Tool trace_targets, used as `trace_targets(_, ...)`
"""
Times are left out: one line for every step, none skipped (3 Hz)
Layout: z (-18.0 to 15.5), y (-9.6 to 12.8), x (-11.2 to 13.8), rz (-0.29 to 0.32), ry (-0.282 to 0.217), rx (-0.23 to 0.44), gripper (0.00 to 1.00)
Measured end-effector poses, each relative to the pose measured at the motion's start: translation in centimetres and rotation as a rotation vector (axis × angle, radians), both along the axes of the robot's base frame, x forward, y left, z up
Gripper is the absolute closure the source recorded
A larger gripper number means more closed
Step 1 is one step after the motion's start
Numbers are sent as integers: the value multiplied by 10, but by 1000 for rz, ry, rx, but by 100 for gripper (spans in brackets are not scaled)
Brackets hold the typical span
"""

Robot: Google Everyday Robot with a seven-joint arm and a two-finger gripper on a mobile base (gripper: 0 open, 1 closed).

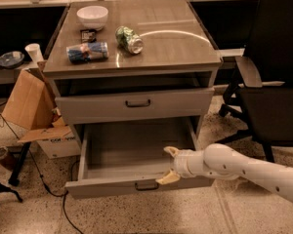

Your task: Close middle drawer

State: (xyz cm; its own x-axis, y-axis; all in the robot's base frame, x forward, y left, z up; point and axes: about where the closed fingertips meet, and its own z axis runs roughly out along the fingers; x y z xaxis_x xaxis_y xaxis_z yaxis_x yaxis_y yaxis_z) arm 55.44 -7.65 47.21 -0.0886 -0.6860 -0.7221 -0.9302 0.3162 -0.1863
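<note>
The middle drawer (107, 186) stands pulled far out of the grey cabinet, with its low flat front, small dark handle (146, 185) and deep empty tray (132, 147) showing. My gripper (169, 165) is at the right part of the drawer's front edge, on a white arm reaching in from the right. It is open: one fingertip (171, 151) is over the tray and the other (166, 178) is against the drawer front.
The taller-fronted drawer (97, 107) above is slightly out. On the cabinet top are a white bowl (92, 16), a green can (129, 39) and a blue can (87, 51). A black chair (273, 82) stands right, a cardboard box (29, 101) left, cables on the floor.
</note>
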Motion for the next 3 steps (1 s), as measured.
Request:
trace_targets(15,15,6,9,-28,-1,25)
trace_targets(21,24,12,17,-34,-11,6)
trace_targets(16,22,20,17,-23,-28,0)
